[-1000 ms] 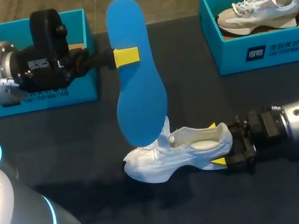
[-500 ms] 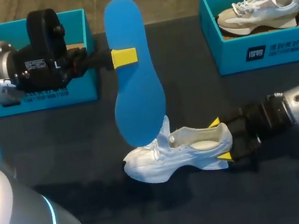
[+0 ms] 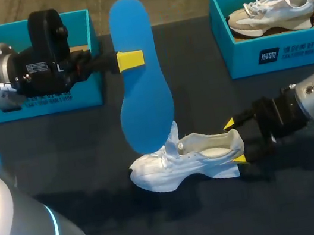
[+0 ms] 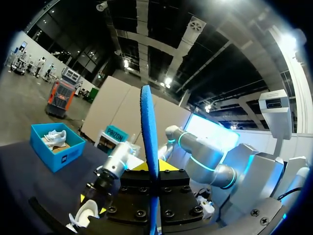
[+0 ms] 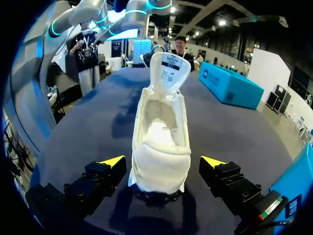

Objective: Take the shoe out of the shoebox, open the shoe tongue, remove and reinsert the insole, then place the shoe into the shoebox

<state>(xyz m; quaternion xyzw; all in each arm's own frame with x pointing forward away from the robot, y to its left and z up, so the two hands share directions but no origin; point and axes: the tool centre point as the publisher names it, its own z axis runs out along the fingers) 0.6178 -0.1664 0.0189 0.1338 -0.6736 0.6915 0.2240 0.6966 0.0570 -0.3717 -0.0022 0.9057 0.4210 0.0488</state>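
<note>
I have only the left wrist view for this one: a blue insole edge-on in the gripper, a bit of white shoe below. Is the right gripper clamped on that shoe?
Observer: No. In the right wrist view the right gripper is open, with a finger on either side of the heel of the shoe and a gap on both sides.
Reviewer: Is the tongue open?
Observer: Yes, the tongue stands upright.
Reviewer: Where does the insole end?
Observer: In the head view the insole, held by the left gripper, has its broad end over the tongue. I cannot tell if they touch.
</note>
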